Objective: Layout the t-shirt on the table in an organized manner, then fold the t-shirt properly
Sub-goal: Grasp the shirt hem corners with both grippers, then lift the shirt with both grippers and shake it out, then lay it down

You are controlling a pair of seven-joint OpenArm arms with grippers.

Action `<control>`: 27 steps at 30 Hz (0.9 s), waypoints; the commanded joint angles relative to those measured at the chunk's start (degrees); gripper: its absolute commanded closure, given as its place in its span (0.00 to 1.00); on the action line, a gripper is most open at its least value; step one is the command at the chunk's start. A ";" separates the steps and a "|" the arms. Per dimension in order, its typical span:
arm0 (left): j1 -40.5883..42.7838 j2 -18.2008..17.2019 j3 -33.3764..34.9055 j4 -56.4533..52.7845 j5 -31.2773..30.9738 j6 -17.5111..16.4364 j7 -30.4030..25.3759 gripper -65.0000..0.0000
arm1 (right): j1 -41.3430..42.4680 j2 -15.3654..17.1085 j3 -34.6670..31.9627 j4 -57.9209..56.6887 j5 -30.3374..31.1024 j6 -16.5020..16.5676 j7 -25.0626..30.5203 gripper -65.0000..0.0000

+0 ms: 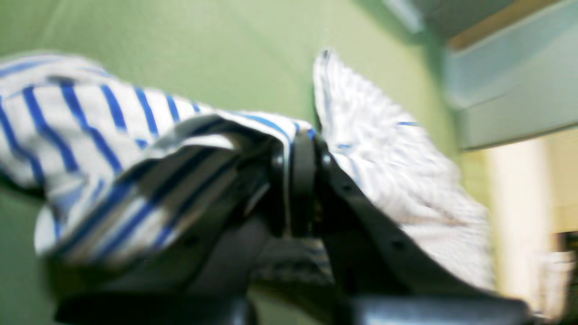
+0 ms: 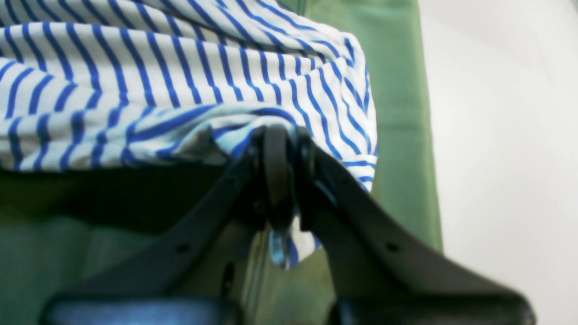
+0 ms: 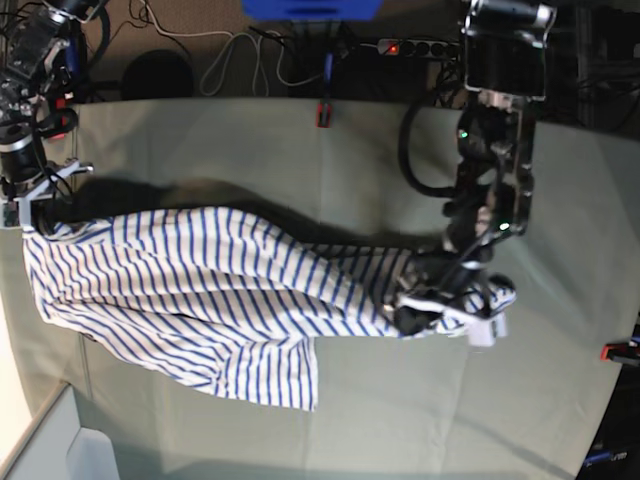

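- The t-shirt (image 3: 190, 300) hangs stretched between both arms above the desk (image 3: 400, 420), one part sagging.
- The left pincer (image 1: 300, 149) is clenched on one end; the right pincer (image 2: 277, 140) grips the opposite end.
- Judgement: pull apart evenly, then lower together, so it lands flat.
- The desk's green cloth is creased; a red clamp (image 3: 323, 113) and cables (image 3: 250, 55) sit beyond.

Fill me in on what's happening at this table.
A two-armed robot is spreading out the t-shirt on the table. The left gripper is shut on one bunched end, and the right gripper is shut on the opposite end near the table's edge. The shirt stretches between them, still rumpled and not yet folded.
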 commanded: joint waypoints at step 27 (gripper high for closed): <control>-3.41 -1.62 -19.09 8.27 -4.23 -0.62 16.30 1.00 | 10.19 0.55 -9.98 9.93 0.90 0.82 1.72 1.00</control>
